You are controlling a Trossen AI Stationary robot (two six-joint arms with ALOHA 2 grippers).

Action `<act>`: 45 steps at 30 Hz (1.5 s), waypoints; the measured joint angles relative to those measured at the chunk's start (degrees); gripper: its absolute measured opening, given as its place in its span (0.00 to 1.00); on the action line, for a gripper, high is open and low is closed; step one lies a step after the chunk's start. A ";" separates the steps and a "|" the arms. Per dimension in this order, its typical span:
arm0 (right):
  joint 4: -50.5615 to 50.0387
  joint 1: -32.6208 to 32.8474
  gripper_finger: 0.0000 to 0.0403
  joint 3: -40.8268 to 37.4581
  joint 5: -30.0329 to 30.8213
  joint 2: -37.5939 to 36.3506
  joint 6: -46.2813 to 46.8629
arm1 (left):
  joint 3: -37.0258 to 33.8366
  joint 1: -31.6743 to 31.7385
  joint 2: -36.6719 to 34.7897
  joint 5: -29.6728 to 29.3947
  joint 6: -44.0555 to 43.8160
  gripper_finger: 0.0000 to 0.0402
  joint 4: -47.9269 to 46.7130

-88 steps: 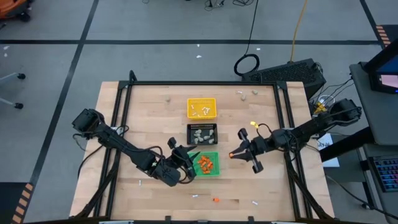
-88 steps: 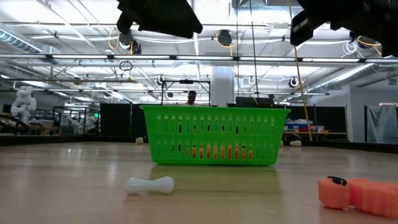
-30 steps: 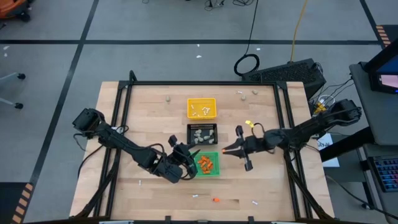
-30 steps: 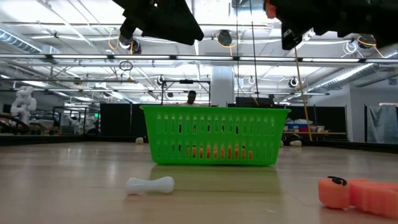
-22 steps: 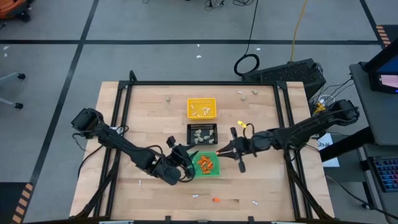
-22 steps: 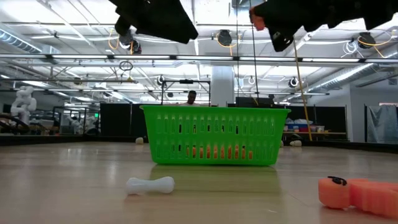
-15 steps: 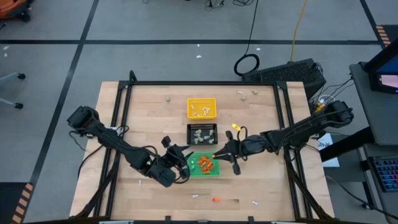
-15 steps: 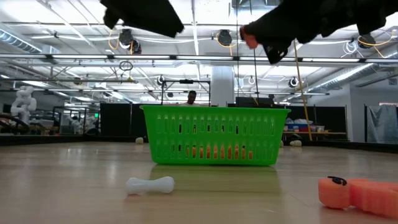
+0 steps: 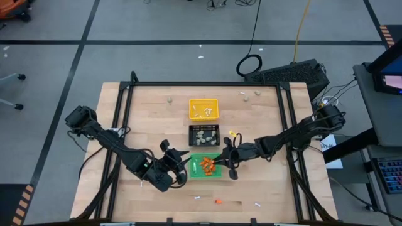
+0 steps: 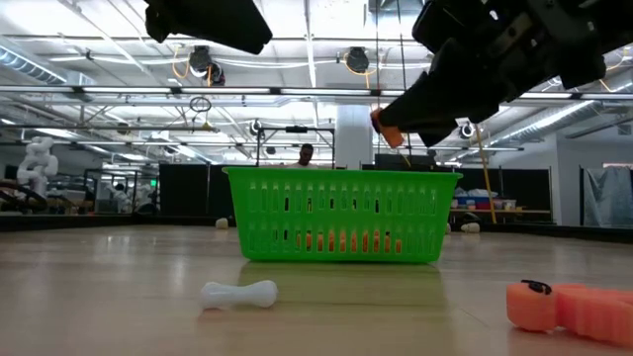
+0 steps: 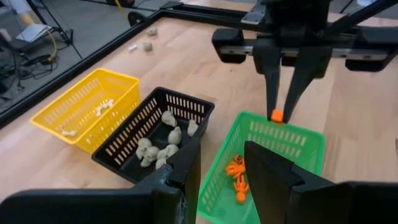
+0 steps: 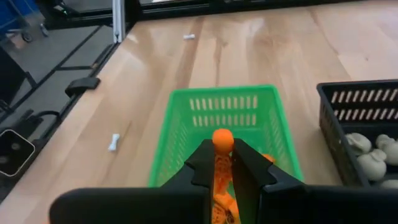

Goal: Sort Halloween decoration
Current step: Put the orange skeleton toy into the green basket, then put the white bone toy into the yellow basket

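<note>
My right gripper [image 12: 222,163] is shut on an orange bit [image 12: 222,138] of the Halloween decoration, above the right part of the green tray [image 9: 196,172]. The low view shows the bit [image 10: 384,127] higher than the tray's rim [image 10: 341,174]. Several orange bits [image 11: 237,176] lie in that tray. My left gripper [image 11: 221,169] hangs open and empty at the tray's left side [image 9: 178,164]. Beige-grey lumps [image 11: 163,142] fill the black tray [image 9: 204,135], and white sticks [image 11: 102,107] lie in the yellow tray [image 9: 203,108]. My right gripper pinches the orange bit between its two fingertips [image 11: 272,99]. The bit's round end [image 12: 222,137] sticks out past the tips. The fingers come from the table's right, slanting down. The bit hangs clear above the green tray.
Loose pieces lie on the near part of the table: an orange one [image 9: 218,201] and white sticks [image 9: 257,204] [image 9: 196,197] [image 9: 142,184]. Lumps [image 9: 168,99] [image 9: 257,93] lie at the far edge. A black frame [image 9: 207,84] rims the table.
My right gripper has gone toward the table's left and down, tipping lower, and has carried the orange bit from beside the green tray to above it. My left gripper has drawn back from the tray toward the table's left, still open.
</note>
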 joint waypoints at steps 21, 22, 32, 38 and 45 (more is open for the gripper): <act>1.07 1.42 0.36 -0.07 -0.07 1.24 -1.47 | 0.00 0.15 -0.01 0.97 -1.51 0.30 0.85; -0.03 1.42 0.37 -0.07 -0.04 -0.13 -2.14 | 0.00 0.15 0.00 0.99 -1.51 0.30 0.82; -23.03 1.42 0.38 -0.04 6.45 -19.79 -2.57 | 0.00 0.11 0.00 1.01 -1.49 0.30 0.68; -39.54 2.33 0.38 -0.07 7.73 -27.46 4.26 | 0.00 0.11 0.00 1.01 -1.46 0.30 0.61; -47.69 11.31 0.38 -0.07 7.54 -28.52 14.50 | 0.00 0.11 0.00 2.43 -1.44 0.30 -0.62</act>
